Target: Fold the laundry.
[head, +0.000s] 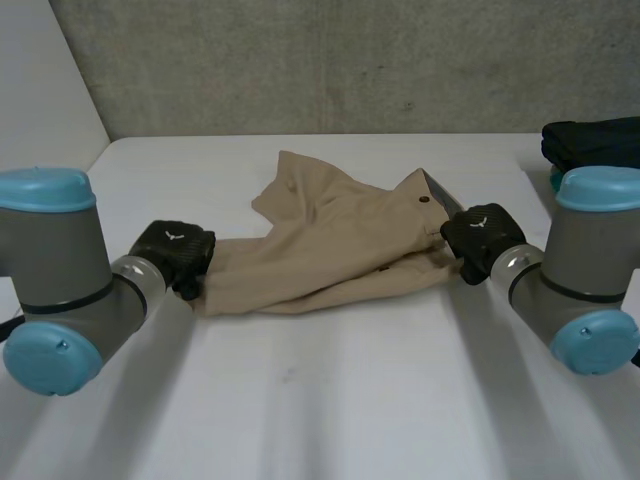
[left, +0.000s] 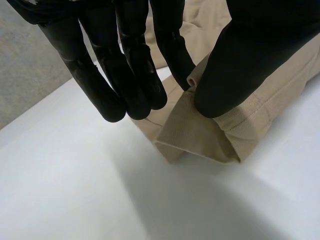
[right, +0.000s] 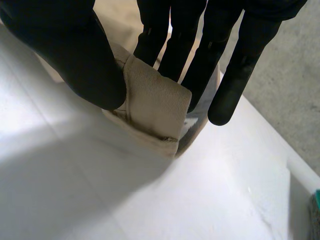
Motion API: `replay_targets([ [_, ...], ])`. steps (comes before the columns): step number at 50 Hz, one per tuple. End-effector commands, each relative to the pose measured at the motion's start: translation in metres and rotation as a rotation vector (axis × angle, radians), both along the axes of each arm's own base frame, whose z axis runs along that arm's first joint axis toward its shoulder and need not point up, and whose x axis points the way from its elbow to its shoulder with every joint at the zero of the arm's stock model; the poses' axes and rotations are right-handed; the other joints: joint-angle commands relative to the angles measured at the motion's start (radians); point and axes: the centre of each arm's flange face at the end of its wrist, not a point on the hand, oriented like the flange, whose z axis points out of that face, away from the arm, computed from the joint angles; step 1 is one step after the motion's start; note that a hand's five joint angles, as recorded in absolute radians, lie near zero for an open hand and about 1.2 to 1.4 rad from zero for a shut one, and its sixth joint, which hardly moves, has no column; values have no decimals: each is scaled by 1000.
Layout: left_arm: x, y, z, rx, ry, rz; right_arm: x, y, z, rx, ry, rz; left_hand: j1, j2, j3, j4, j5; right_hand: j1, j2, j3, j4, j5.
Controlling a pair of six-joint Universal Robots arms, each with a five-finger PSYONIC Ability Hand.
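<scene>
- Head view: tan trousers (head: 330,250) lie crumpled mid-bench (head: 300,400), left robot hand (head: 175,255) and right robot hand (head: 480,235) at opposite ends.
- Left wrist view: the left robot hand pinches the hem (left: 200,135).
- Right wrist view: the right robot hand pinches the waistband (right: 152,105). The grasp looks made, so the next move is likely to lift and spread the trousers flat.

Crumpled tan trousers (head: 330,250) are laid across the white table (head: 320,400), met at one end by the left hand (head: 175,255) and at the buttoned end by the right hand (head: 480,238), while dark folded clothes (head: 590,143) are stacked at the far right edge.
</scene>
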Motion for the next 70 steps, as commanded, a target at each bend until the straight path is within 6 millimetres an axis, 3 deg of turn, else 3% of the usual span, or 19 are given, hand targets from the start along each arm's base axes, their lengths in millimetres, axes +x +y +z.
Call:
replay_targets([
  [1,6,2,20,-21,-8,17,-10,4,15,72,-20,-33,-459,-490,-481,-493,-453,-252,-306,-308,-326,-273],
  [3,7,4,23,-20,-12,17,-13,5,23,75,-24,-39,-786,-817,-808,-820,-780,-422,-477,-478,-496,-444],
  [4,8,5,27,-22,-16,22,-15,6,34,68,-32,-49,-822,-853,-844,-856,-816,-528,-582,-584,-602,-549],
  [12,9,13,48,-54,-11,29,-15,15,83,28,-54,-18,-858,-889,-879,-891,-852,-693,-748,-749,-767,-715],
  [16,3,23,50,-53,-11,1,-4,16,88,20,-61,55,-861,-892,-882,-894,-855,-667,-721,-723,-741,-688],
  [22,-6,46,36,-9,-50,-26,20,10,69,-2,-2,181,-876,-907,-897,-909,-870,-620,-674,-676,-694,-641],
  [27,-14,60,19,6,-96,-14,32,-2,35,-36,125,260,-911,-942,-932,-944,-905,-623,-677,-679,-697,-644],
  [35,-28,38,-22,-16,-128,18,39,-29,-8,-150,159,263,-917,-948,-938,-950,-911,-602,-657,-658,-676,-624],
  [36,-30,36,-25,-15,-134,16,39,-32,-10,-166,153,259,-891,-922,-912,-924,-885,-576,-630,-632,-650,-597],
  [39,-34,29,-33,-18,-150,6,40,-43,-13,-222,119,230,-484,-515,-505,-517,-477,-280,-335,-336,-354,-302],
  [40,-36,26,-30,-32,-143,2,39,-47,-13,-240,96,217,-139,-170,-161,-173,-133,-38,-92,-94,-112,-59],
  [42,-39,25,-27,-43,-134,-5,40,-48,-13,-250,71,207,162,131,141,129,168,242,188,186,168,221],
  [44,-44,23,-21,-63,-122,-20,39,-48,-11,-245,37,195,231,200,209,197,237,273,219,217,199,252],
  [49,-42,23,2,-91,-99,-14,34,-37,10,-199,-19,184,231,200,209,197,237,273,219,217,199,252],
  [52,-36,33,25,-101,-82,-14,26,-21,45,-183,-43,186,231,200,209,197,237,273,219,217,199,252],
  [58,-19,63,88,-161,36,-43,0,16,140,-243,-74,185,231,200,209,197,237,273,219,217,199,252],
  [62,-9,68,109,-184,83,-56,-11,20,168,-239,-104,145,231,200,209,197,237,273,219,217,199,252],
  [65,-7,65,110,-178,88,-68,-10,21,172,-207,-123,146,231,200,209,197,237,273,219,217,199,252],
  [70,-9,39,84,-122,64,-60,7,-1,138,-125,-131,150,231,200,209,197,237,273,219,217,199,252],
])
